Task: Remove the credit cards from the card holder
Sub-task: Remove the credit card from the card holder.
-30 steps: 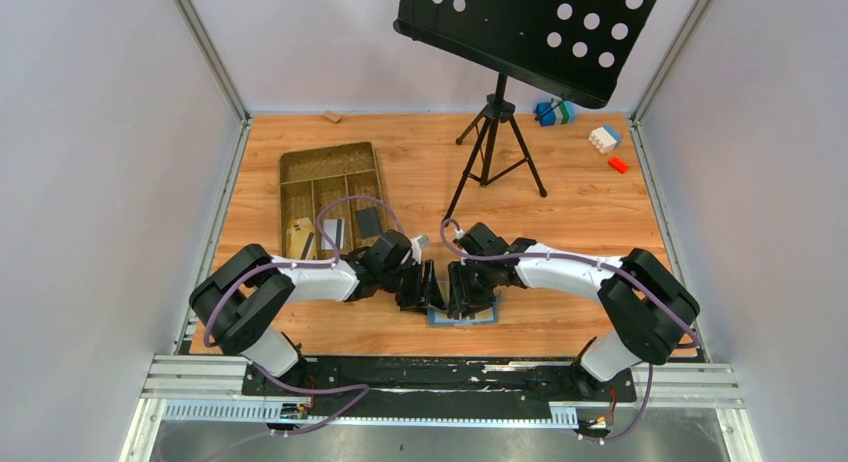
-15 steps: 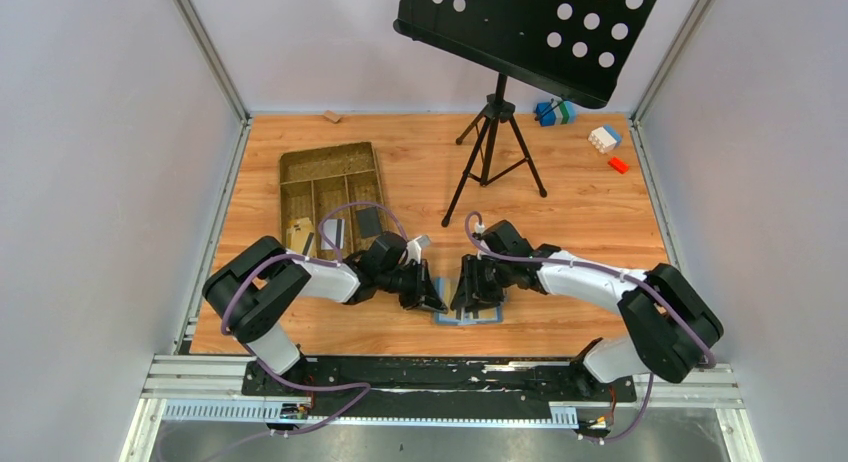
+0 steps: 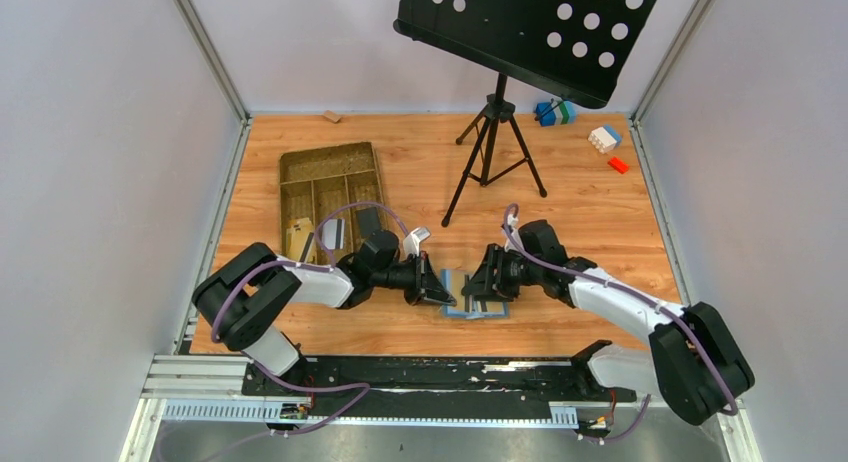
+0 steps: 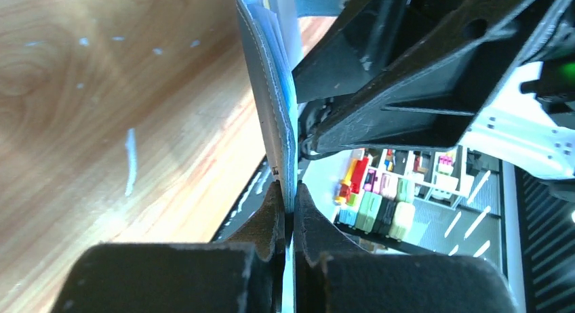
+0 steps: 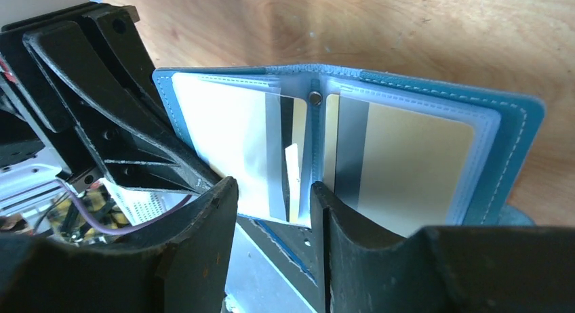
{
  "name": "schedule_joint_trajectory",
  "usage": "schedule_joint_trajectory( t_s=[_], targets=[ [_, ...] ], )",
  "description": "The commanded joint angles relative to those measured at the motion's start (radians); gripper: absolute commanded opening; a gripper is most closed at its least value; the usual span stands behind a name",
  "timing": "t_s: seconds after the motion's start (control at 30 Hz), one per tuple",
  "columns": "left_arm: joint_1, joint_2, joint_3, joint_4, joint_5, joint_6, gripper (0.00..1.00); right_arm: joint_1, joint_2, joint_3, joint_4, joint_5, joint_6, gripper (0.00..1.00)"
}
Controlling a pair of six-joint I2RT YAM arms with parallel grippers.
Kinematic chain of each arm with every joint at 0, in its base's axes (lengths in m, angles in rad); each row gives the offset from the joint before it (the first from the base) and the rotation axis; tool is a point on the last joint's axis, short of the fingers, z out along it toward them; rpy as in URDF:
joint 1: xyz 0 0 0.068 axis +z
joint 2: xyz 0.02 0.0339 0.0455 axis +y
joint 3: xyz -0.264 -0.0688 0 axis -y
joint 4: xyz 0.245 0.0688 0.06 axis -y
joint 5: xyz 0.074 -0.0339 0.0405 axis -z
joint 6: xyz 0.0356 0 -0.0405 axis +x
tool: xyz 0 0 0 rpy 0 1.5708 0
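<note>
The blue card holder (image 3: 474, 302) is held open above the wood floor between my two arms. In the right wrist view, the card holder (image 5: 517, 133) has clear sleeves with the credit cards inside. A pale one with a dark stripe (image 5: 407, 160) is on the right, another (image 5: 224, 140) on the left. My left gripper (image 3: 441, 295) is shut on the holder's left flap. That flap shows edge-on (image 4: 274, 116) in the left wrist view, pinched at the left gripper (image 4: 290, 203). My right gripper (image 5: 274, 194) stands open just in front of the sleeves' middle, with nothing clamped; the top view has it (image 3: 483, 285) at the holder's right side.
A brown compartmented tray (image 3: 286, 174) holding a few cards (image 3: 334, 232) sits at the back left. A music stand's tripod (image 3: 492, 152) stands behind the holder. Toy blocks (image 3: 604, 139) lie in the far right corner. The black base rail (image 3: 440, 377) runs along the near edge.
The left gripper has shut on the holder's left flap. The right arm has risen with its jaws a little wider. The holder is now held spread open.
</note>
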State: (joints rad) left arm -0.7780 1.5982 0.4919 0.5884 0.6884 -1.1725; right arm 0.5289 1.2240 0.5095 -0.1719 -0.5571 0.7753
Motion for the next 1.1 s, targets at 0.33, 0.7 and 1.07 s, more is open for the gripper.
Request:
schedule_joint_trajectory(
  t_s=[0.33,0.7,1.07],
  targets=[
    [0.002,-0.107,0.01,0.42,0.085,-0.282,0.0,-0.129,-0.257,-0.06,0.208,-0.21,0.205,0.43],
    [0.002,-0.175,0.02,0.516,0.085,-0.35,0.0,-0.18,-0.332,-0.049,0.341,-0.279,0.398,0.32],
    [0.002,-0.221,-0.012,0.491,0.054,-0.319,0.0,-0.188,-0.383,-0.033,0.384,-0.307,0.493,0.15]
  ],
)
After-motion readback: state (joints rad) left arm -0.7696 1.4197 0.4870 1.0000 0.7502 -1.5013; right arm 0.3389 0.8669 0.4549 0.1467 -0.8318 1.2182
